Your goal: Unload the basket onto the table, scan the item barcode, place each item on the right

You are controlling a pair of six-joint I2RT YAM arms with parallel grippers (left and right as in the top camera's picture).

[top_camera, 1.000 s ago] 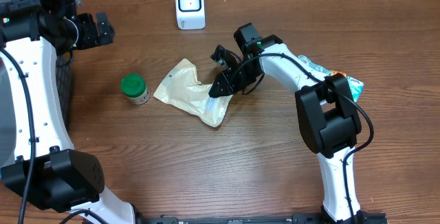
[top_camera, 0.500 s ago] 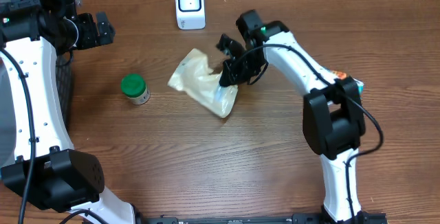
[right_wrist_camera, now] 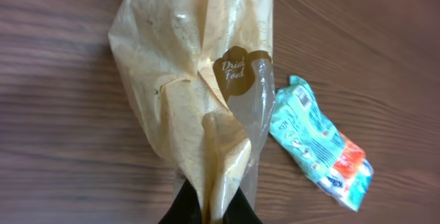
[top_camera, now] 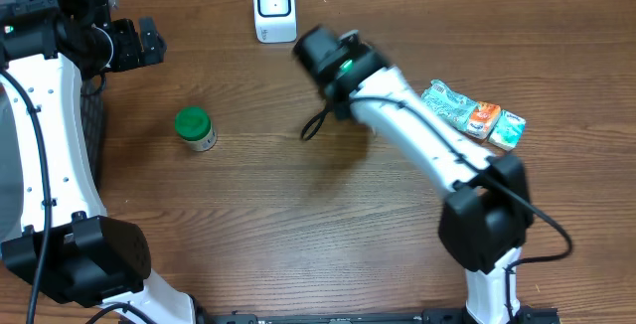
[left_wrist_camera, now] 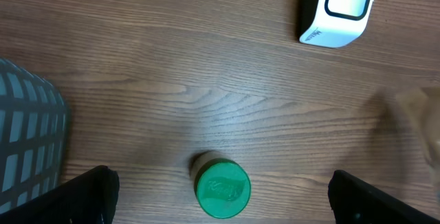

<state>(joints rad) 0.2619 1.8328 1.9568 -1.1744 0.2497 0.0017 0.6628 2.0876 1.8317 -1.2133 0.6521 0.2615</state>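
Lifted off the table (top_camera: 248,225) since a second ago, the bag (right_wrist_camera: 185,80) hangs pinched in the closed right tool (right_wrist_camera: 210,210), unseen from overhead, near the scanner (top_camera: 274,8). Wide open, the left tool (top_camera: 151,42) looks down on the jar (top_camera: 194,127).

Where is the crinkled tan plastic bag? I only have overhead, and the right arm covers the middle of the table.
Observer: On the right wrist view, the crinkled tan plastic bag is pinched at one end in the shut right claw.
Operator: Any barcode showing?
Observer: None there; only a brown round sticker reading "Dried Food" faces that camera.
Operator: Is the left claw holding anything?
Observer: No; the left wrist view shows its fingers spread wide, nothing between them, with the green-lidded jar on the table below.
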